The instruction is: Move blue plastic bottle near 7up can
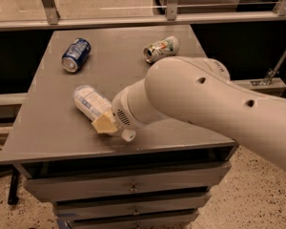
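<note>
The blue plastic bottle (89,101), clear with a pale blue-and-white label, lies on its side at the front left of the grey table (52,128). Its white cap (128,135) points toward the front edge. My gripper (106,122), at the end of the big white arm (195,99), is down at the bottle's cap end and covers its neck. The 7up can (161,48), silver-white with green and red markings, lies on its side at the back right, well apart from the bottle.
A dark blue can (76,55) lies on its side at the back left. The table has drawers (133,187) below its front edge. A metal rail (143,19) and glass panels run behind the table.
</note>
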You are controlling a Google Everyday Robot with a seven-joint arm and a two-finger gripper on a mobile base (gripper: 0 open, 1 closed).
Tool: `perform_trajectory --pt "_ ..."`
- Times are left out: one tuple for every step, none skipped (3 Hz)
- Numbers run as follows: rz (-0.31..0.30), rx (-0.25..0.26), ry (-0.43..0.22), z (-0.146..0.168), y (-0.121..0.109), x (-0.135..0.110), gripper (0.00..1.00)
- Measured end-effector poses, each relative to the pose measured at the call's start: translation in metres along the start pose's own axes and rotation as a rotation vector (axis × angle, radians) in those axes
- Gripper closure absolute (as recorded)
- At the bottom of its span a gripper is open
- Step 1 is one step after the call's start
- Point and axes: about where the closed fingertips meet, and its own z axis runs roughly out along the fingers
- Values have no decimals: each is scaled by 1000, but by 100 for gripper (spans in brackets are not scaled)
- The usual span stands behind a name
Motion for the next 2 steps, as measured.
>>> perform_trajectory --pt "-4 58 37 -21 -30 12 100" --pt "-8 141 88 -53 -71 31 100"
